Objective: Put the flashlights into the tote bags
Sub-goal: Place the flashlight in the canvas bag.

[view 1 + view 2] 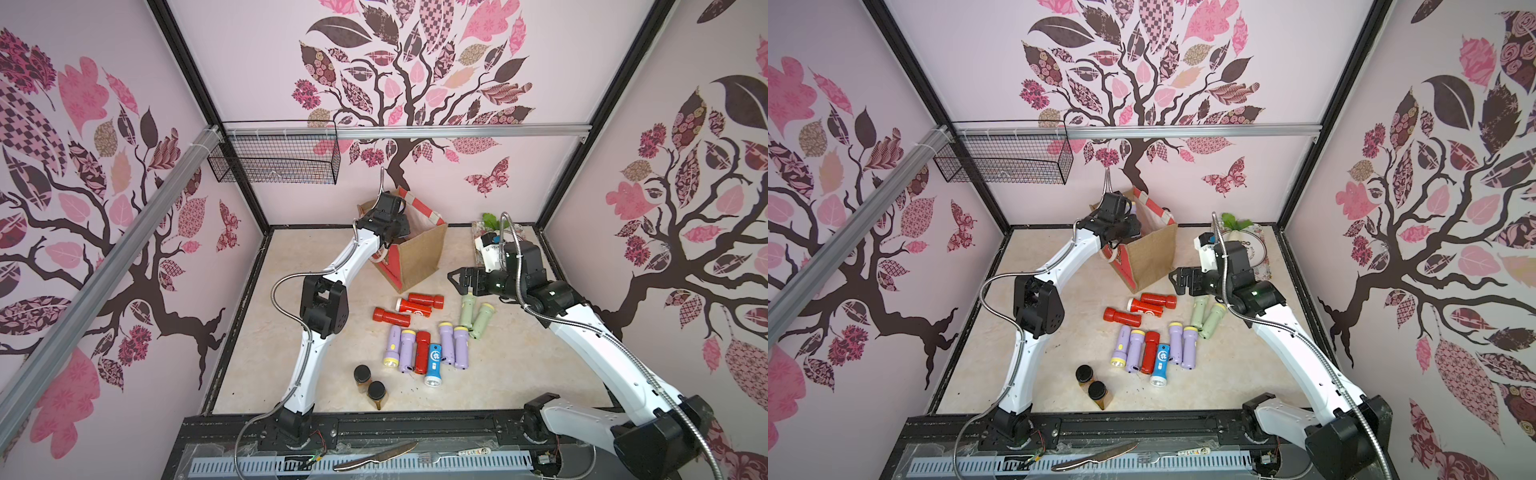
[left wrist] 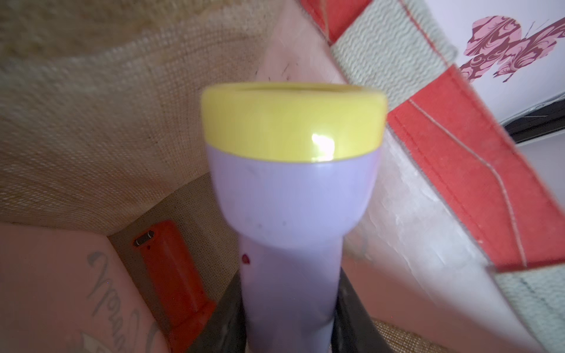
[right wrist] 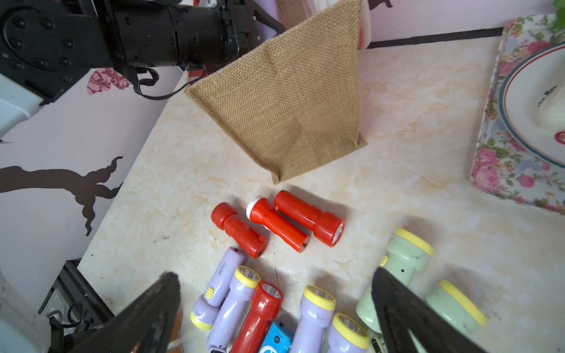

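The tan jute tote bag (image 1: 419, 253) (image 1: 1152, 257) stands open at the back of the table. My left gripper (image 2: 289, 305) reaches down into it, shut on a lilac flashlight with a yellow ring (image 2: 290, 198). A red flashlight (image 2: 174, 275) lies on the bag's floor. My right gripper (image 1: 455, 280) (image 3: 275, 275) hovers open and empty beside the bag, above the loose flashlights. On the table lie three red flashlights (image 1: 415, 307), two pale green ones (image 1: 476, 318), several lilac ones (image 1: 453, 345), another red one (image 1: 422, 351) and a blue one (image 1: 434, 363).
Two brown jars with black lids (image 1: 370, 384) stand near the front left of the pile. A floral tray (image 3: 495, 146) with a plate sits at the back right. A black wire basket (image 1: 274, 160) hangs on the back wall. A knife (image 1: 374, 455) lies on the front rail.
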